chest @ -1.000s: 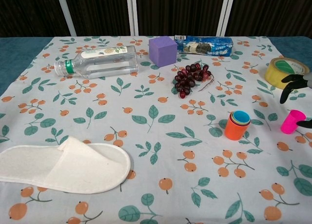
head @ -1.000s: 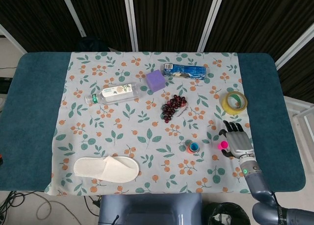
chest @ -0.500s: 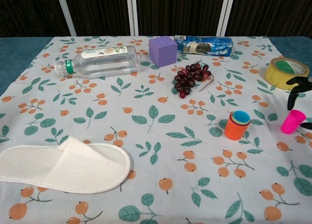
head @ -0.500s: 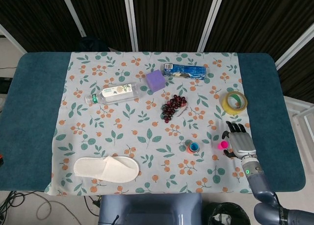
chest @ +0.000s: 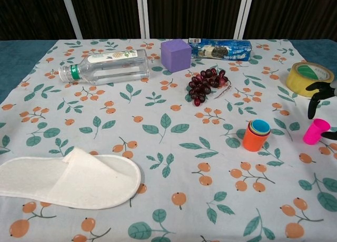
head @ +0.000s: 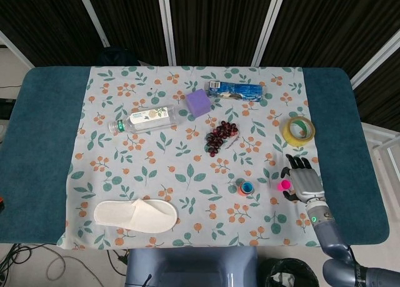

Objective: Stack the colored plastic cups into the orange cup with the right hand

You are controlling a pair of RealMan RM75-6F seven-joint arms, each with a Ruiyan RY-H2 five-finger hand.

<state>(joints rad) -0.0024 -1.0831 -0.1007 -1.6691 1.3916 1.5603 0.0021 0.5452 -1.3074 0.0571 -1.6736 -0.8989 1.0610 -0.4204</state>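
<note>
The orange cup point(chest: 256, 138) point(head: 244, 189) stands on the flowered cloth right of the middle, with a light-blue cup and other colored cups nested inside it. A pink cup point(chest: 316, 131) point(head: 285, 186) stands upright on the cloth to its right. My right hand point(head: 304, 181) is just right of the pink cup, fingers spread and pointing away from me. In the chest view only its dark fingertips point(chest: 317, 90) show at the right edge, above and behind the pink cup. I see no grip on the cup. My left hand is out of sight.
A yellow tape roll point(chest: 306, 76) lies just beyond my right hand. Dark grapes point(chest: 206, 84), a purple cube point(chest: 176, 55), a blue snack packet point(chest: 220, 49) and a lying clear bottle point(chest: 106, 66) are farther back. A white slipper point(chest: 68, 178) lies front left.
My right hand drew back slightly toward me, then edged forward again beside the pink cup. The cups have not moved.
</note>
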